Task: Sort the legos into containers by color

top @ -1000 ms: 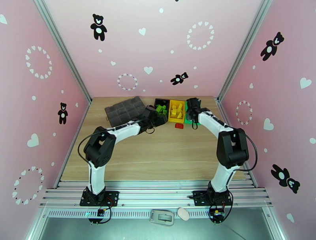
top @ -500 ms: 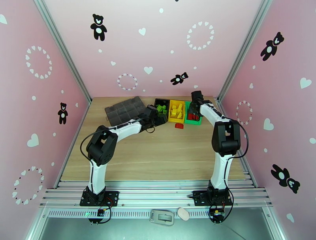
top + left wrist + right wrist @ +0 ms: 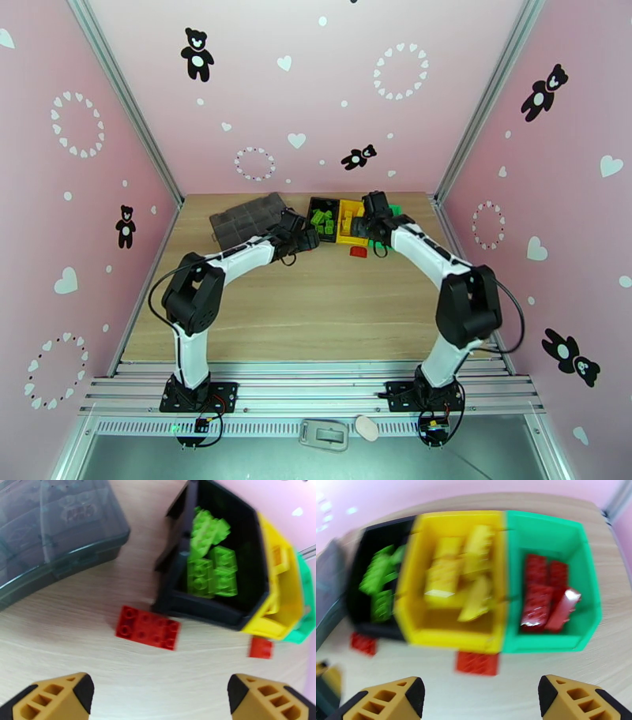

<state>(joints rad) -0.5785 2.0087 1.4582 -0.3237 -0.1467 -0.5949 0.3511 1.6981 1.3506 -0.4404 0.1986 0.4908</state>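
The left gripper and the right gripper are wide open and empty; a red lego lies on the table just before the black bin; a second red lego lies before the yellow bin.

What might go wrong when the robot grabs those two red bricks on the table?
1. One red brick lies right by the black bin; a finger of the open left gripper might shove the bin.
2. The right gripper hovers close by, so the two might bump.

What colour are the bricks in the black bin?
The bricks are light green, clearest in the left wrist view.
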